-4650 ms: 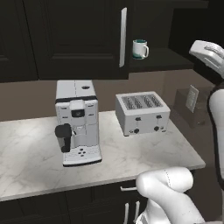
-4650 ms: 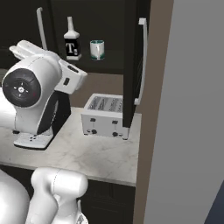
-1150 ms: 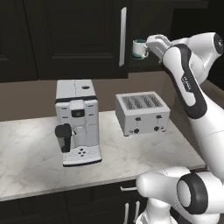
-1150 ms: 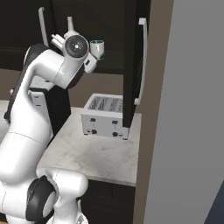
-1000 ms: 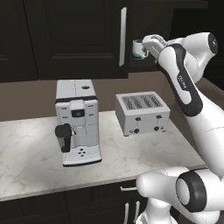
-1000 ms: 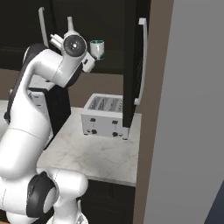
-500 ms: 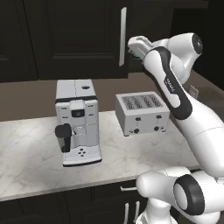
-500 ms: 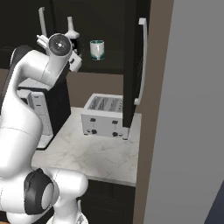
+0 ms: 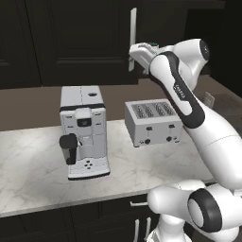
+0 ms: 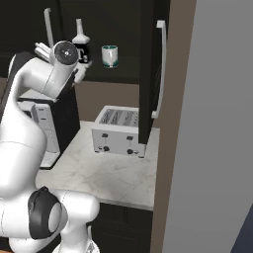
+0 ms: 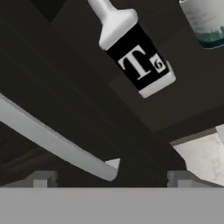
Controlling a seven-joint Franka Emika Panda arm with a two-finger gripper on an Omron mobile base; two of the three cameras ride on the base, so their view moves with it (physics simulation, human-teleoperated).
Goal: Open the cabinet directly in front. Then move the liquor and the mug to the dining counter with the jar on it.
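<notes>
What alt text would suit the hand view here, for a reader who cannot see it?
Tilted close-up into the open dark cabinet: the liquor bottle, with a black label and pale neck, sits centre-top, and the mug is at the top right corner. A silver door handle runs diagonally below, and the open gripper holds nothing.

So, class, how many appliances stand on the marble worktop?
2: a coffee machine toward the left and a toaster to its right. The arm may hide others.
</notes>
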